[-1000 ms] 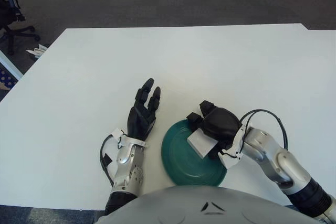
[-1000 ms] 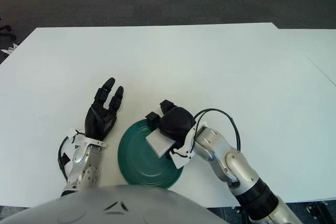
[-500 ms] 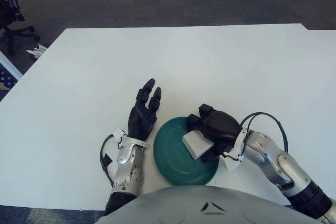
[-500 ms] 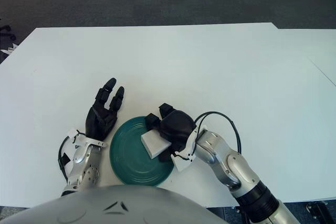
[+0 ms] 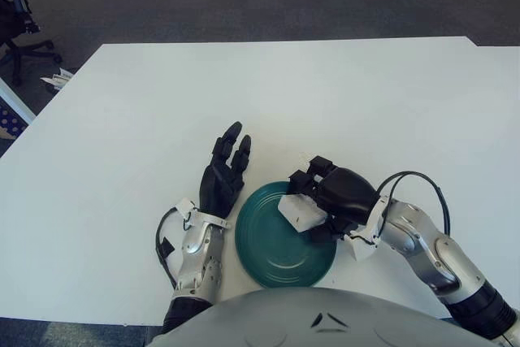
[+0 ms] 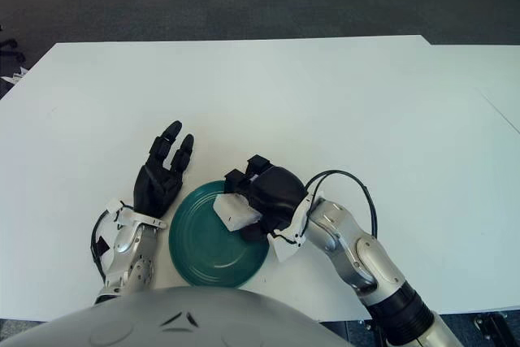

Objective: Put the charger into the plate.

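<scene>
A round dark green plate (image 5: 272,241) lies on the white table near its front edge. My right hand (image 5: 329,197) hovers over the plate's right rim, its black fingers curled around a white block-shaped charger (image 5: 298,212). The charger is tilted and held just above the plate's upper right part; whether it touches the plate I cannot tell. My left hand (image 5: 223,172) shows just left of the plate, fingers spread and pointing away from me, holding nothing.
The white table (image 5: 325,95) stretches far ahead and to both sides. Dark carpet lies beyond its far edge. An office chair base (image 5: 20,34) shows at the far left.
My right hand has lifted and tipped the charger slightly back toward the plate's upper right. The plate slid left toward my left hand a second ago and now holds still.
</scene>
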{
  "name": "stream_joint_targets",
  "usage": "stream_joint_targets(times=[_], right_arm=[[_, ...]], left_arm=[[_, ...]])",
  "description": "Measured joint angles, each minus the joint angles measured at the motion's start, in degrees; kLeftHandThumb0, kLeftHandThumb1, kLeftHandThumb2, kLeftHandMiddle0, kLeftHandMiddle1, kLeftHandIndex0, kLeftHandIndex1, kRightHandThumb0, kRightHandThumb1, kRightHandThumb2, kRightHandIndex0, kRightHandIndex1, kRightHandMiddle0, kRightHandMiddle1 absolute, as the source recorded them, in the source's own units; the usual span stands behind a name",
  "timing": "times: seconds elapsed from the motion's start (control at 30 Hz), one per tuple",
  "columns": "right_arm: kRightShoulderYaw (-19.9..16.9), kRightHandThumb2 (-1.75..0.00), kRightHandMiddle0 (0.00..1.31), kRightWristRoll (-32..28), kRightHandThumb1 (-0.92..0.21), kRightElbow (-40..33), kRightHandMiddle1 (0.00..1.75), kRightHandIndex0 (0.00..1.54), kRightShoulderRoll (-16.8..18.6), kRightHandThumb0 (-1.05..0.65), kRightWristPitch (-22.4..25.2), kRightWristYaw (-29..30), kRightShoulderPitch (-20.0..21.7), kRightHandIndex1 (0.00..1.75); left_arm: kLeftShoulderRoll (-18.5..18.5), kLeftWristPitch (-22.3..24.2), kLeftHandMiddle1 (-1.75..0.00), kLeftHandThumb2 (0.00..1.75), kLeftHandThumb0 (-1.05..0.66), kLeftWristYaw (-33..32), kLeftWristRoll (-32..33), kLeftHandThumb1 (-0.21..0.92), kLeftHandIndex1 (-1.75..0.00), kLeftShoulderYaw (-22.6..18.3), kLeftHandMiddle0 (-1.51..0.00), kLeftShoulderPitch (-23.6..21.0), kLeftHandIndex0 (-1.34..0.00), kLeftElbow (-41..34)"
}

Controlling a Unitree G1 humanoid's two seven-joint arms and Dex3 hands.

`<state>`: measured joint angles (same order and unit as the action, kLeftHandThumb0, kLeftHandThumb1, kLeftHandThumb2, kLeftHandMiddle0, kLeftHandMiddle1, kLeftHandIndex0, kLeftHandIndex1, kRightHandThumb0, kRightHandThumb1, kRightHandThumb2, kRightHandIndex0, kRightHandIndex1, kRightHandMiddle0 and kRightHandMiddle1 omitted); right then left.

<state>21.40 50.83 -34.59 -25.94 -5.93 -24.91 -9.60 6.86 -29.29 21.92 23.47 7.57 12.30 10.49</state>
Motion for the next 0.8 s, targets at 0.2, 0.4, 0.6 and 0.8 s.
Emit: stream_joint_targets(times=[0.2,0.4,0.6,0.8], right_arm=[[-1.0,-1.00,0.00,1.6,-0.92,-1.4,0.51,0.30,1.9,-1.05,2.6,-0.2,-0.2,0.05],[-2.3,-0.98,0.00,1.9,-0.92,-1.8,0.53,0.29,3.6,-1.05,6.0,-1.0,-0.2,0.03],[-3.0,-0.97,0.00,1.5,-0.92,-2.8,0.56,0.28,4.2,-1.05,7.8,-3.2,0.0,0.02],[-4.3,-0.94,0.00,0.9,-0.92,-3.9,0.56,0.27,4.2,-1.05,9.0,-5.6,1.2,0.01]], left_arm=[[0.0,-5.7,-0.01,1.16,-1.00,0.5,-1.2,0.92,-0.63,0.8,-0.21,-0.9,0.00,1.2],[-0.1,-8.8,-0.01,1.17,-0.99,1.2,-1.3,0.92,-0.62,1.4,-0.21,-2.3,0.00,2.7],[-0.3,-10.0,-0.01,1.17,-0.99,1.3,-1.2,0.92,-0.62,1.7,-0.21,-3.8,0.00,4.1],[-0.4,-10.8,-0.01,1.17,-0.99,1.3,-1.2,0.92,-0.62,1.7,-0.21,-5.0,0.00,5.3]])
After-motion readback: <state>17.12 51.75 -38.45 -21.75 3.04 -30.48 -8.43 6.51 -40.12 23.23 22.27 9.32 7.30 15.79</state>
